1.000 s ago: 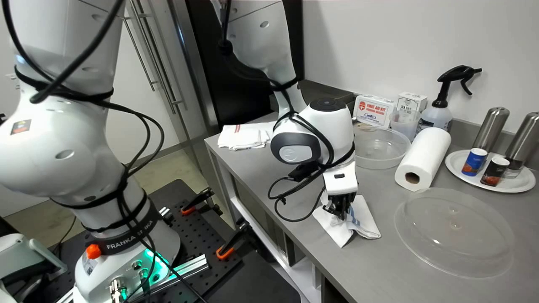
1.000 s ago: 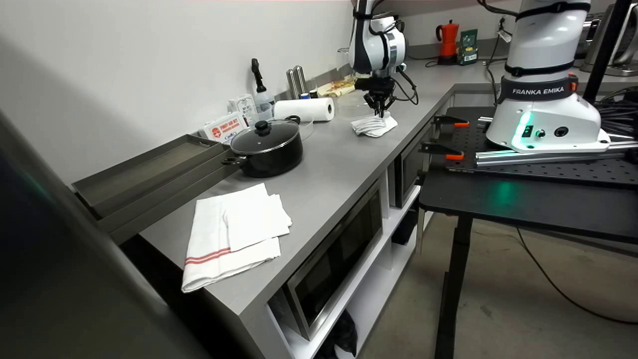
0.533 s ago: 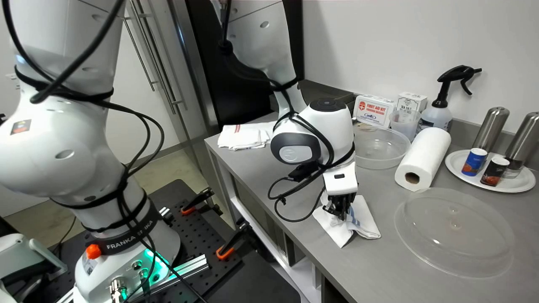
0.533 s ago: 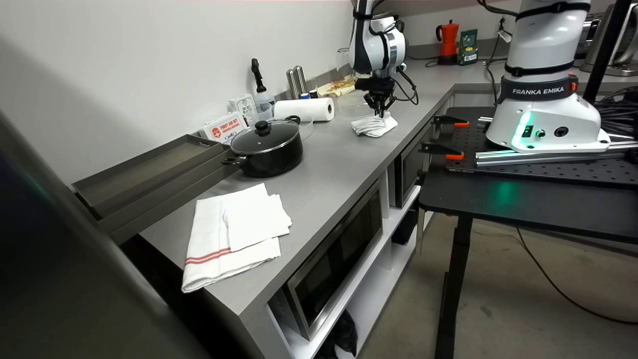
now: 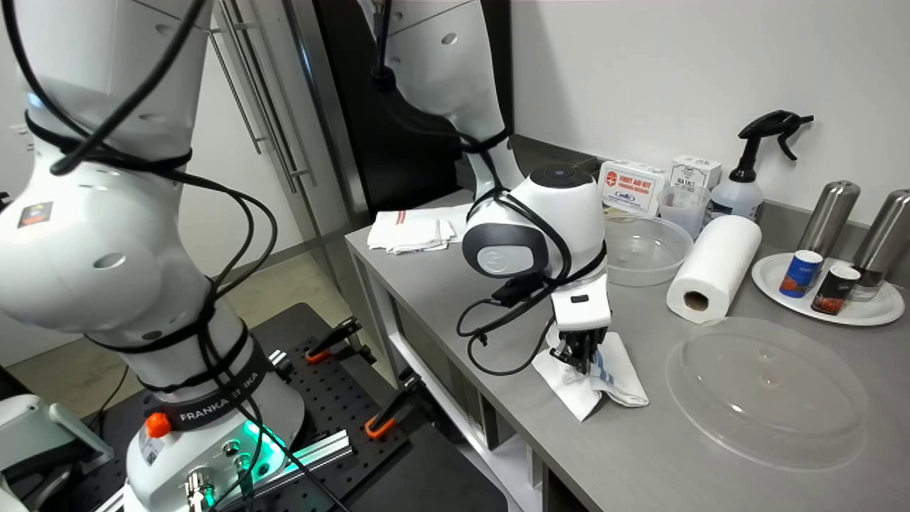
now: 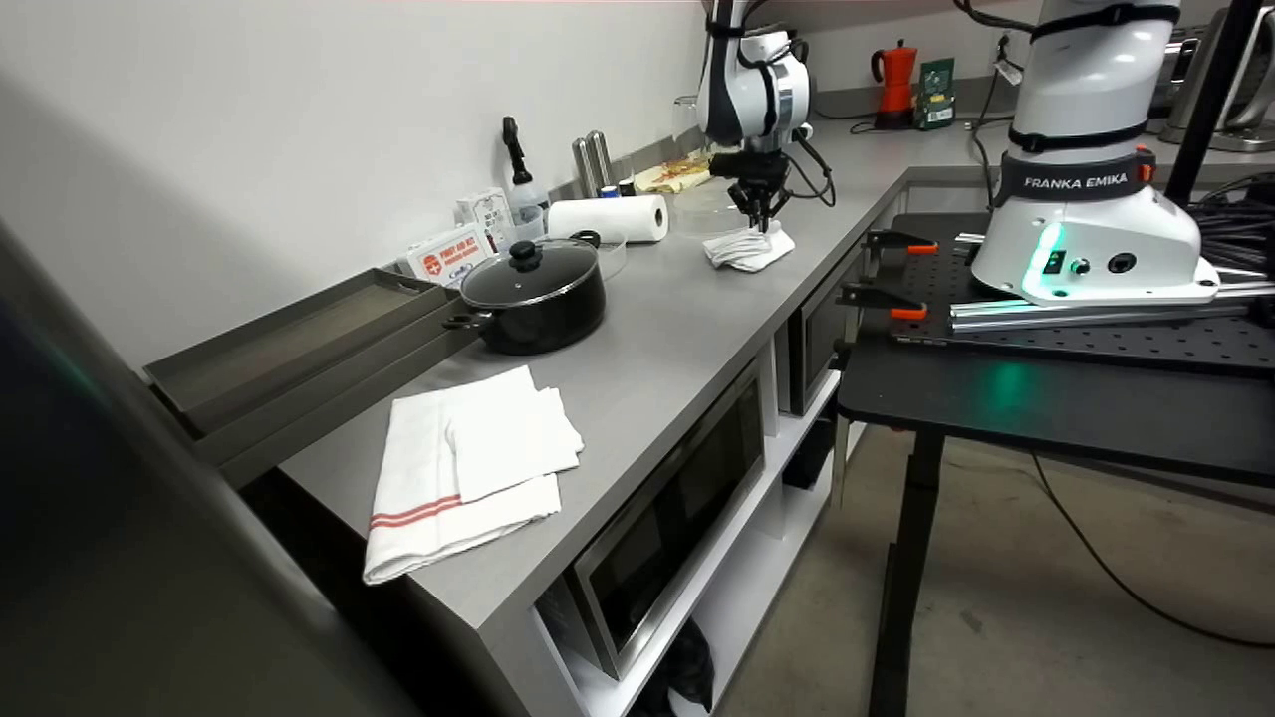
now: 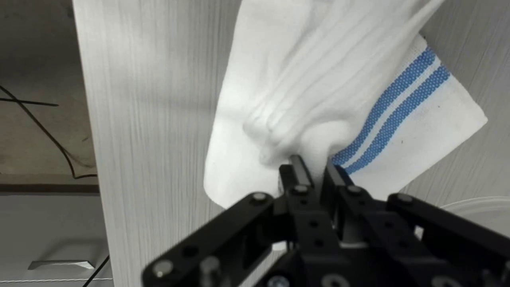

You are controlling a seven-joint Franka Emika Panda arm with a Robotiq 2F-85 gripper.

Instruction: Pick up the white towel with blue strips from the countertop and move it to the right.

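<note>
My jaws stand nearly together, gripping a bunched fold of the white cloth towel with paired blue stripes, which lies crumpled on the grey desk. Recommended: lift straight until corners hang free, then carry right, high enough to clear the transparent round plastic lid.

Matt cloth towel (visibly woven).

One paper roll. Just beside it, one plate; near it, two metal canisters, two small shakers, one cup, two boxes, one spray bottle, one clear bowl, one towel showing two blue stripes. Well apart from it, two clamps.
</note>
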